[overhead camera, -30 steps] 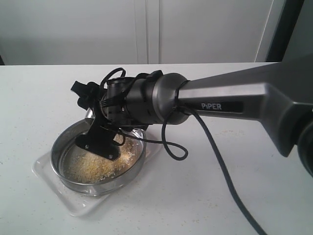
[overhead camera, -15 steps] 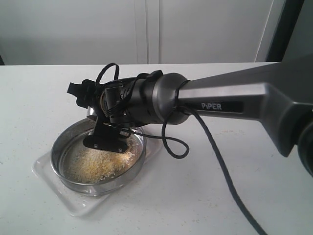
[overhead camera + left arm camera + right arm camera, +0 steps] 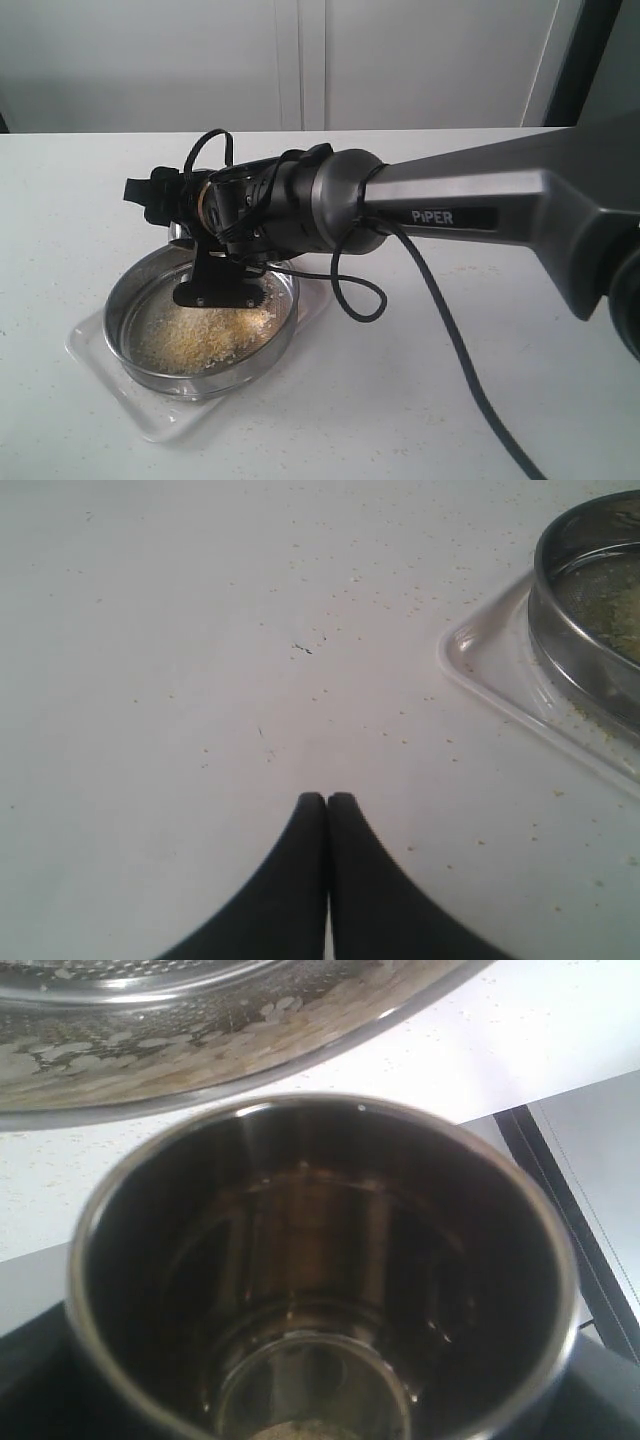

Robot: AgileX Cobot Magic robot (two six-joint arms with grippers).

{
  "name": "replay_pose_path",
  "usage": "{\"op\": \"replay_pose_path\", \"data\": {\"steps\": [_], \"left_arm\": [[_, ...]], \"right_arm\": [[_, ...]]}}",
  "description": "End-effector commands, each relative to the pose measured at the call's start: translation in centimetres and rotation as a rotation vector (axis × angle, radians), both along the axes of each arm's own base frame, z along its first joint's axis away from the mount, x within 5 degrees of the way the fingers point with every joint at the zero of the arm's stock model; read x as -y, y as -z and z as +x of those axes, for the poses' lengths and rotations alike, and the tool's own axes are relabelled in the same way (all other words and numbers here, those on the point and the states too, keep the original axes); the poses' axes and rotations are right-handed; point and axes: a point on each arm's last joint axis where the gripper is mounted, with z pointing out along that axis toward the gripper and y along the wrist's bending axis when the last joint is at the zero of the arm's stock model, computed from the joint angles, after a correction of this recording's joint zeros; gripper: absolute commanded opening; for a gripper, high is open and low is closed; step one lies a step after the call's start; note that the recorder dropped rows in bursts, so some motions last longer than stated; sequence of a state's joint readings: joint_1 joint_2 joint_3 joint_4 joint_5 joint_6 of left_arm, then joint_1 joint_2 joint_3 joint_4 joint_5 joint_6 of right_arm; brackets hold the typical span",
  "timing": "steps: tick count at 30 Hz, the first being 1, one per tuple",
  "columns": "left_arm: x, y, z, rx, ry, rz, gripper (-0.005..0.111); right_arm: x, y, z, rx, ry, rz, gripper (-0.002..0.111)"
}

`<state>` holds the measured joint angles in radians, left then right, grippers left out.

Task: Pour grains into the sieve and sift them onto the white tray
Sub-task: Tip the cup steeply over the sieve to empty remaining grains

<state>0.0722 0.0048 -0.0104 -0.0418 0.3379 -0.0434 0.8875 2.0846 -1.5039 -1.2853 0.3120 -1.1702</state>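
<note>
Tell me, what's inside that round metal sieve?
A heap of yellow-and-whitish grains lies on the mesh of the sieve. The right gripper, holding a steel cup, hangs over the far side and covers what lies there.

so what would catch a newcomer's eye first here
The big grey arm reaching in from the right of the exterior view, ending over the sieve. That sieve sits on the tray with a yellow heap of grains inside. In the right wrist view a near-empty cup fills the frame.
</note>
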Motion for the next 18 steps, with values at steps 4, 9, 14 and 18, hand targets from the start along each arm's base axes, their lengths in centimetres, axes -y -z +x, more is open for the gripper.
{"op": "replay_pose_path", "data": {"steps": [4, 9, 14, 18], "left_arm": [[0.09, 0.46, -0.09, -0.022, 0.009, -0.009, 0.000], [0.09, 0.46, -0.09, -0.022, 0.009, -0.009, 0.000], [0.09, 0.46, -0.09, -0.022, 0.009, -0.009, 0.000], [0.09, 0.46, -0.09, -0.022, 0.009, -0.009, 0.000]], "right_arm": [[-0.40, -0.62, -0.19, -0.002, -0.032, 0.038, 0.000], [-0.45, -0.61, -0.22, -0.018, -0.022, 0.062, 0.000], [-0.39, -0.49, -0.14, -0.086, 0.058, 0.165, 0.000], [-0.46, -0.42, -0.17, -0.223, 0.203, 0.376, 0.000]]}}
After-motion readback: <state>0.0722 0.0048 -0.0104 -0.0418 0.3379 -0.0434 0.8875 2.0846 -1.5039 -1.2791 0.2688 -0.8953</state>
